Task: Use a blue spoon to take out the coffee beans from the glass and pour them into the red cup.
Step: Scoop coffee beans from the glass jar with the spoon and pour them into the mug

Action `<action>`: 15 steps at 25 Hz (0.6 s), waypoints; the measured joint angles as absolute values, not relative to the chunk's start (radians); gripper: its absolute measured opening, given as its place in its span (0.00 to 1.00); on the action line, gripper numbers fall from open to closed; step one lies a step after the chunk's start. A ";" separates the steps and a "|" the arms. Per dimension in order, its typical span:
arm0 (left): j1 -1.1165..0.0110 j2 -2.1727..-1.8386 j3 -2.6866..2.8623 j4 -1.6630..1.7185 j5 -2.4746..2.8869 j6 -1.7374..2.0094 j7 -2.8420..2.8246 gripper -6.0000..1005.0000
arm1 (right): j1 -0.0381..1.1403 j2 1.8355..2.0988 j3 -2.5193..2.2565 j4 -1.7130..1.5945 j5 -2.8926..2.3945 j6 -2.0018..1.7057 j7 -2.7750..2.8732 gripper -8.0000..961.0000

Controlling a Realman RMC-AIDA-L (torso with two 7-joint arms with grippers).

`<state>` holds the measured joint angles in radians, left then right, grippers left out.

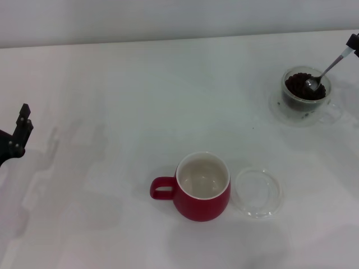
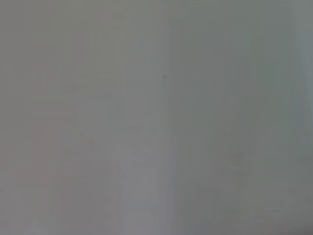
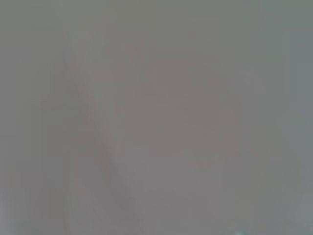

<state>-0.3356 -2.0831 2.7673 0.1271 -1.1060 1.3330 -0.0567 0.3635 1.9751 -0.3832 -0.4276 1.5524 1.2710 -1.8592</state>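
Note:
The red cup [image 1: 202, 188] stands upright at the table's front middle, its loop handle toward my left and its cream inside showing no beans. The glass [image 1: 306, 92] on its clear saucer stands at the far right with dark coffee beans [image 1: 297, 87] inside. The blue spoon [image 1: 325, 72] slants down into the glass, its metal bowl resting on the beans. My right gripper [image 1: 353, 41] shows only at the right edge, holding the spoon's handle end. My left gripper [image 1: 21, 126] is parked at the left edge, far from everything. Both wrist views show only blank grey.
A flat clear glass dish [image 1: 257, 192] lies just right of the red cup. The white table [image 1: 112, 112] ends at a pale wall along the back.

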 joint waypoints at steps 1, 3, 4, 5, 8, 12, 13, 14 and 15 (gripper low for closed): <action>-0.336 -2.083 2.767 0.127 -1.106 1.333 -0.057 0.61 | 0.363 1.976 -0.382 -0.427 1.554 1.265 -1.846 0.16; -0.337 -2.083 2.767 0.126 -1.106 1.333 -0.057 0.61 | 0.361 1.978 -0.379 -0.427 1.557 1.255 -1.814 0.16; -0.337 -2.083 2.767 0.126 -1.106 1.333 -0.057 0.61 | 0.360 1.978 -0.378 -0.427 1.558 1.250 -1.799 0.16; -0.337 -2.083 2.767 0.126 -1.106 1.333 -0.057 0.61 | 0.359 1.980 -0.377 -0.426 1.558 1.246 -1.783 0.16; -0.337 -2.083 2.767 0.125 -1.106 1.333 -0.057 0.61 | 0.356 1.985 -0.377 -0.426 1.559 1.230 -1.749 0.16; -0.338 -2.083 2.767 0.125 -1.106 1.333 -0.057 0.61 | 0.355 1.992 -0.380 -0.426 1.558 1.206 -1.715 0.16; -0.338 -2.083 2.767 0.124 -1.106 1.333 -0.057 0.61 | 0.355 1.994 -0.381 -0.426 1.558 1.201 -1.707 0.16; -0.339 -2.083 2.767 0.124 -1.106 1.333 -0.057 0.61 | 0.355 1.995 -0.382 -0.426 1.557 1.194 -1.697 0.16; -0.339 -2.083 2.767 0.124 -1.106 1.333 -0.057 0.61 | 0.354 1.995 -0.382 -0.426 1.557 1.186 -1.688 0.16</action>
